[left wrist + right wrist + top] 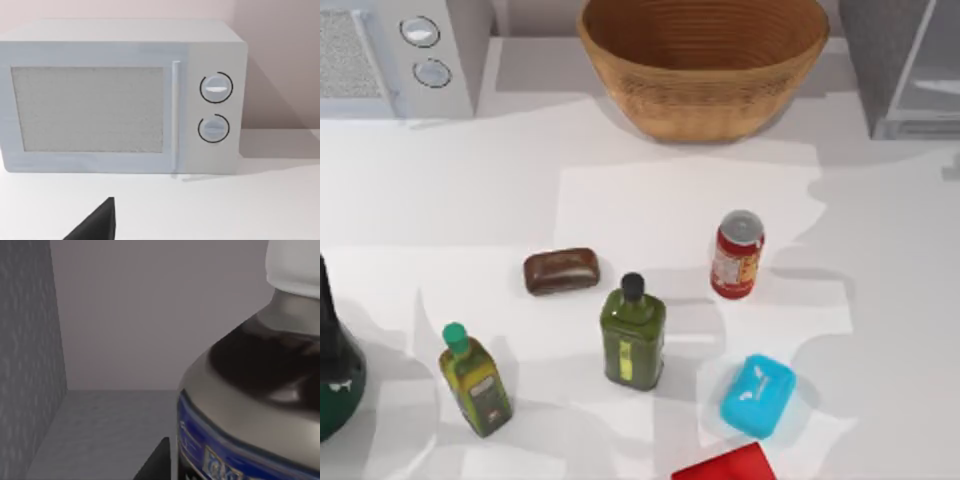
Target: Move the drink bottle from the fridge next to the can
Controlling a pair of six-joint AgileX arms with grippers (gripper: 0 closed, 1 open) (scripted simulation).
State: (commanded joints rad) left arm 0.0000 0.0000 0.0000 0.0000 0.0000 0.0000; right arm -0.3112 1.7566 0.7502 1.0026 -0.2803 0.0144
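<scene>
Right fingers (155,462), can't tell if they're clamped yet, are at the drink bottle (250,405), already out of the fridge (30,365); I'd want the grip below the shoulder, then move to the can slowly.

Bare surface (880,300) lies right of the can (737,254). On its near-left stands an olive bottle (633,334); a blue box (758,396) sits nearer. The drink bottle is no longer inside the fridge (30,365).
</scene>
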